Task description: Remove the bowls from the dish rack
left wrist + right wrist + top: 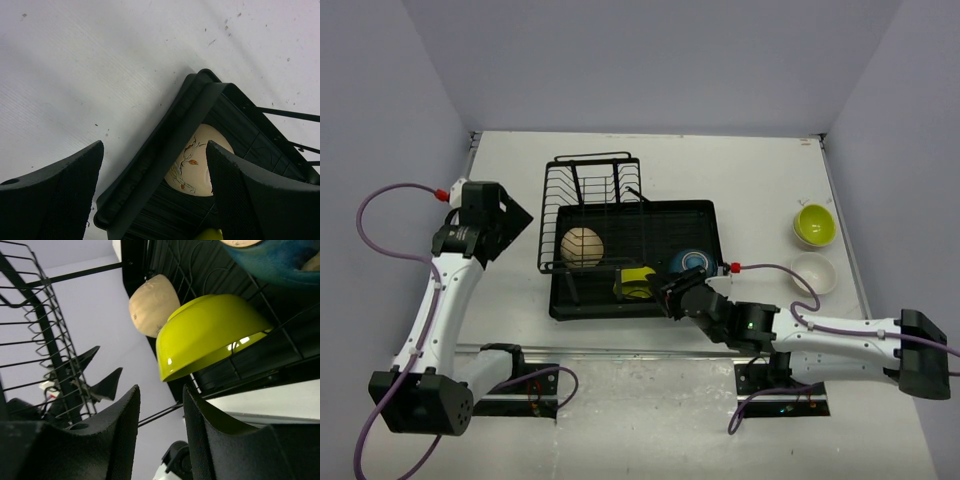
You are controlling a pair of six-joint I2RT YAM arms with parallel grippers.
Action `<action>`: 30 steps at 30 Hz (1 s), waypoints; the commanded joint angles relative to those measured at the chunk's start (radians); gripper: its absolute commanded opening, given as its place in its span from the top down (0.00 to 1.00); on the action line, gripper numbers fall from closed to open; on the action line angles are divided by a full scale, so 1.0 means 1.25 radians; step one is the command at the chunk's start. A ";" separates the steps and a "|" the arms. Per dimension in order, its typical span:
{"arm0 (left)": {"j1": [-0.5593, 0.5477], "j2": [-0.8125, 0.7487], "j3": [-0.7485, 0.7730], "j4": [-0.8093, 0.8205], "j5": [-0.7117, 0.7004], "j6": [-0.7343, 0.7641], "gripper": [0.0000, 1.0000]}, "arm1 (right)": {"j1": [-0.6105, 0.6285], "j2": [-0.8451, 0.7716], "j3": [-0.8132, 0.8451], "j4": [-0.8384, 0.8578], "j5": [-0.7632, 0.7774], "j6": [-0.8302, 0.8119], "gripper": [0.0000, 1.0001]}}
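Glossy lime-green bowl (210, 332), black wire rack (595, 195)

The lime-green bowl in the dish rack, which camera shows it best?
Right wrist view: the lime-green bowl sits large, tilted in the dish rack. The top external view shows it small, beside the right gripper; the left wrist view catches only a sliver at the bottom edge.

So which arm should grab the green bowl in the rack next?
Probably the right. The right pincer is open and close beside the green bowl, pointing at it. The left pincer is open too, but over at the rack's other side, nearer the tan bowl.
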 commanded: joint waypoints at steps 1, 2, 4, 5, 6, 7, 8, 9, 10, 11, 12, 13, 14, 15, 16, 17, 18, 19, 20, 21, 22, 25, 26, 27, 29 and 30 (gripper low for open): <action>0.003 0.006 0.033 0.027 0.006 0.001 0.16 | 0.002 0.040 0.046 0.028 0.070 0.114 0.60; 0.003 0.009 0.038 0.025 -0.001 0.006 0.16 | 0.005 0.048 0.051 0.028 0.070 0.118 0.60; 0.003 0.012 0.041 0.026 -0.006 0.006 0.16 | 0.006 0.073 0.069 0.023 0.070 0.125 0.60; 0.003 0.014 0.043 0.027 -0.003 0.007 0.16 | 0.006 0.078 0.072 0.024 0.071 0.128 0.60; 0.003 0.016 0.046 0.028 -0.001 0.008 0.16 | 0.006 0.084 0.067 0.032 0.073 0.131 0.60; 0.003 0.020 0.049 0.031 0.001 0.009 0.16 | 0.006 0.093 0.062 0.056 0.074 0.130 0.60; 0.003 0.023 0.054 0.032 0.001 0.013 0.16 | 0.007 0.098 0.060 0.057 0.075 0.136 0.60; 0.003 0.027 0.057 0.033 0.002 0.015 0.16 | 0.007 0.102 0.056 0.060 0.075 0.141 0.60; 0.003 0.033 0.058 0.034 0.002 0.019 0.16 | 0.007 0.112 0.053 0.060 0.075 0.146 0.60; 0.003 0.037 0.063 0.033 0.002 0.022 0.16 | 0.006 0.117 0.052 0.079 0.074 0.150 0.60; 0.003 0.039 0.064 0.034 0.002 0.024 0.16 | 0.007 0.122 0.050 0.088 0.074 0.157 0.60; 0.005 0.043 0.067 0.034 0.002 0.026 0.15 | 0.007 0.126 0.049 0.088 0.075 0.163 0.60; 0.003 0.044 0.069 0.034 -0.001 0.028 0.15 | 0.007 0.132 0.049 0.087 0.079 0.169 0.60; 0.003 0.045 0.069 0.036 -0.003 0.029 0.15 | 0.006 0.134 0.050 0.087 0.080 0.178 0.61; 0.003 0.045 0.071 0.037 -0.004 0.030 0.15 | 0.006 0.137 0.050 0.088 0.086 0.179 0.60; 0.003 0.045 0.073 0.038 -0.004 0.031 0.15 | 0.005 0.143 0.051 0.088 0.091 0.183 0.61; 0.003 0.048 0.074 0.037 -0.004 0.031 0.15 | 0.002 0.147 0.051 0.088 0.092 0.193 0.61; 0.003 0.049 0.075 0.037 -0.003 0.030 0.15 | 0.002 0.150 0.051 0.089 0.093 0.195 0.62; 0.003 0.050 0.076 0.037 -0.003 0.031 0.15 | 0.000 0.154 0.053 0.089 0.095 0.198 0.62; 0.003 0.050 0.076 0.036 -0.003 0.031 0.15 | -0.004 0.164 0.053 0.091 0.095 0.208 0.62; 0.003 0.049 0.076 0.034 -0.003 0.030 0.15 | -0.004 0.170 0.055 0.093 0.095 0.215 0.62; 0.003 0.049 0.076 0.030 -0.009 0.033 0.14 | -0.015 0.195 0.055 0.118 0.090 0.225 0.63; 0.005 0.049 0.078 0.028 -0.011 0.033 0.14 | -0.015 0.201 0.058 0.118 0.090 0.234 0.64; 0.003 0.052 0.079 0.026 -0.012 0.033 0.14 | -0.019 0.207 0.058 0.119 0.092 0.239 0.64; 0.003 0.052 0.082 0.025 -0.015 0.035 0.14 | -0.024 0.224 0.060 0.122 0.092 0.251 0.67; 0.003 0.054 0.085 0.023 -0.015 0.036 0.14 | -0.027 0.229 0.061 0.126 0.092 0.255 0.67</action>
